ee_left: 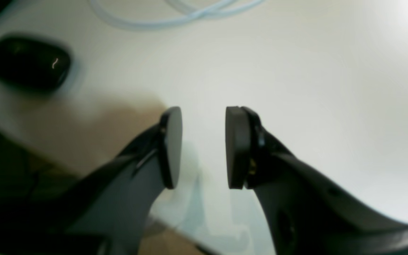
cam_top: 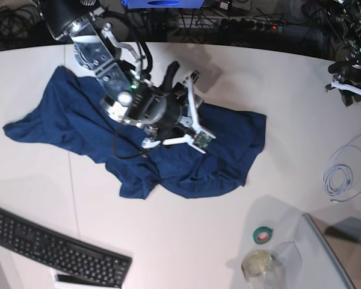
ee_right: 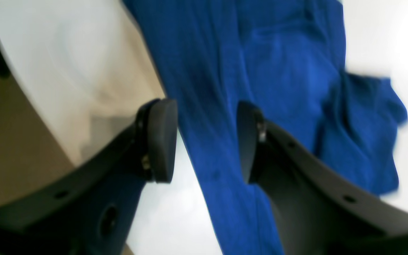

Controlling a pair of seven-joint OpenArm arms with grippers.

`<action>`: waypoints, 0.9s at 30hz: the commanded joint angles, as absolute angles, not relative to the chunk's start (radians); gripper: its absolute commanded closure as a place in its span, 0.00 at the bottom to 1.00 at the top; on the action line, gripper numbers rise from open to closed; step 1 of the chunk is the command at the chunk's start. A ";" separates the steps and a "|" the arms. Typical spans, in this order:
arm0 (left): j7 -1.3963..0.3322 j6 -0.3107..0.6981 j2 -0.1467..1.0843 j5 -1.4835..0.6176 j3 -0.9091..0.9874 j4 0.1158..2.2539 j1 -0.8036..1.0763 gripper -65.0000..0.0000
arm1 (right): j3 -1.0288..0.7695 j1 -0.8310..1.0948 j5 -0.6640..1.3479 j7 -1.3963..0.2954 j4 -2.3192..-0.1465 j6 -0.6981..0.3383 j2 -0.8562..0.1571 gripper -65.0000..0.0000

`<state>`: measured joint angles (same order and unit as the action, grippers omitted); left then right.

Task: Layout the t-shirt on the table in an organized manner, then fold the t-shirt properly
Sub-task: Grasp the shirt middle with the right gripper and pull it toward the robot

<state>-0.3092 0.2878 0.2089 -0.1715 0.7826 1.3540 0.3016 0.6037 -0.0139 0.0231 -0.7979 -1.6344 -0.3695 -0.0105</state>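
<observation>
Navy-blue cloth, the t-shirt [cam_top: 168, 153], lies spread but rumpled across the middle of the white table [cam_top: 186, 247], running from a sleeve-like lobe at the base view's left to a bunched, folded mass at its lower centre. Creases and overlapping folds are evident over most of the garment; it is not flat. The right gripper [ee_right: 207, 141] hangs over the shirt near its upper middle, jaws parted with blue fabric visible in the gap behind them; nothing is pinched between the pads, so it is released. The right arm [cam_top: 102, 57] reaches in from the far edge of the table and covers part of the cloth. The left gripper [ee_left: 204, 147] is well apart from the shirt, at the table's far corner on the base view's right, jaws parted over bare tabletop and holding nothing. Near it in the wrist view sit a dark rounded object [ee_left: 28, 63], blurred, and a coil of pale cable [cam_top: 342, 174]. A black keyboard [cam_top: 57, 250], a green tape roll [cam_top: 263, 235] and a clear cup [cam_top: 257, 264] occupy the near edge.
</observation>
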 commanded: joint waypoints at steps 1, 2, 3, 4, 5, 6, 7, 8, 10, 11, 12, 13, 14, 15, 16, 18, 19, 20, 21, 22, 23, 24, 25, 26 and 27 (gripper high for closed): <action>-0.289 0.286 0.226 -0.179 0.794 1.366 0.309 0.69 | 0.639 -0.059 0.025 -0.753 -1.590 -0.335 0.010 0.61; -0.289 0.286 0.226 -0.179 0.800 1.366 0.318 0.69 | 0.670 -0.094 0.025 -0.723 -1.524 -0.311 0.025 0.61; -0.289 0.286 0.225 -0.179 0.802 1.366 0.326 0.69 | 0.694 -0.131 0.025 -0.696 -1.451 -0.288 0.042 0.61; -0.288 0.286 0.220 -0.179 0.803 1.368 0.328 0.69 | 0.707 -0.165 0.025 -0.670 -1.372 -0.280 0.065 0.61; -0.288 0.286 0.219 -0.179 0.803 1.369 0.328 0.69 | 0.710 -0.194 0.025 -0.647 -1.302 -0.280 0.093 0.61; -0.288 0.286 0.216 -0.179 0.803 1.369 0.332 0.69 | 0.710 -0.217 0.025 -0.631 -1.244 -0.280 0.108 0.61; -0.288 0.286 0.214 -0.179 0.803 1.371 0.340 0.69 | 0.710 -0.236 0.025 -0.611 -1.193 -0.278 0.117 0.61; -0.288 0.286 0.214 -0.179 0.803 1.376 0.343 0.69 | 0.711 -0.255 0.027 -0.590 -1.148 -0.278 0.120 0.61; -0.288 0.286 0.205 -0.179 0.802 1.371 0.346 0.69 | 0.710 -0.275 0.028 -0.539 -1.087 -0.277 0.128 0.61; -0.288 0.286 0.199 -0.179 0.802 1.369 0.344 0.69 | 0.710 -0.280 0.027 -0.524 -1.067 -0.277 0.130 0.61; -0.288 0.286 0.199 -0.179 0.799 1.369 0.346 0.69 | 0.710 -0.283 0.025 -0.513 -1.053 -0.274 0.130 0.61; -0.288 0.286 0.199 -0.179 0.794 1.369 0.346 0.69 | 0.710 -0.291 0.025 -0.509 -1.040 -0.254 0.130 0.61; -0.288 0.286 0.196 -0.179 0.792 1.369 0.346 0.69 | 0.710 -0.298 0.025 -0.509 -1.027 -0.225 0.130 0.61; -0.288 0.286 0.186 -0.179 0.792 1.369 0.343 0.69 | 0.710 -0.306 0.025 -0.507 -1.009 -0.200 0.130 0.61; -0.288 0.286 0.182 -0.179 0.794 1.369 0.341 0.69 | 0.710 -0.309 0.027 -0.498 -0.992 -0.186 0.130 0.61; -0.288 0.286 0.180 -0.179 0.794 1.369 0.338 0.69 | 0.710 -0.323 0.028 -0.469 -0.963 -0.183 0.130 0.61; -0.288 0.286 0.180 -0.179 0.792 1.369 0.338 0.69 | 0.710 -0.323 0.027 -0.458 -0.944 -0.182 0.130 0.61; -0.288 0.286 0.179 -0.179 0.792 1.369 0.337 0.69 | 0.710 -0.328 0.027 -0.450 -0.934 -0.182 0.130 0.61; -0.288 0.286 0.179 -0.179 0.792 1.369 0.337 0.69 | 0.710 -0.331 0.027 -0.449 -0.928 -0.182 0.130 0.61; -0.288 0.286 0.179 -0.179 0.792 1.369 0.337 0.69 | 0.710 -0.332 0.025 -0.449 -0.924 -0.182 0.130 0.61; -0.288 0.286 0.179 -0.179 0.792 1.369 0.337 0.69 | 0.710 -0.332 0.025 -0.447 -0.924 -0.182 0.130 0.61; -0.288 0.286 0.179 -0.179 0.792 1.369 0.337 0.69 | 0.708 -0.334 0.025 -0.447 -0.923 -0.182 0.128 0.61; -0.288 0.286 0.179 -0.179 0.792 1.369 0.337 0.69 | 0.708 -0.335 0.025 -0.447 -0.917 -0.182 0.128 0.61; -0.288 0.286 0.180 -0.179 0.792 1.369 0.337 0.69 | 0.708 -0.337 0.025 -0.447 -0.905 -0.182 0.128 0.61; -0.288 0.286 0.180 -0.179 0.792 1.369 0.337 0.69 | 0.708 -0.344 0.025 -0.446 -0.888 -0.182 0.128 0.61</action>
<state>-0.3069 0.2882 0.1638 -0.1722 0.7860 1.3544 0.3359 0.7109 -0.3199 0.0250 -0.4614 -0.8749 -0.1867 0.1173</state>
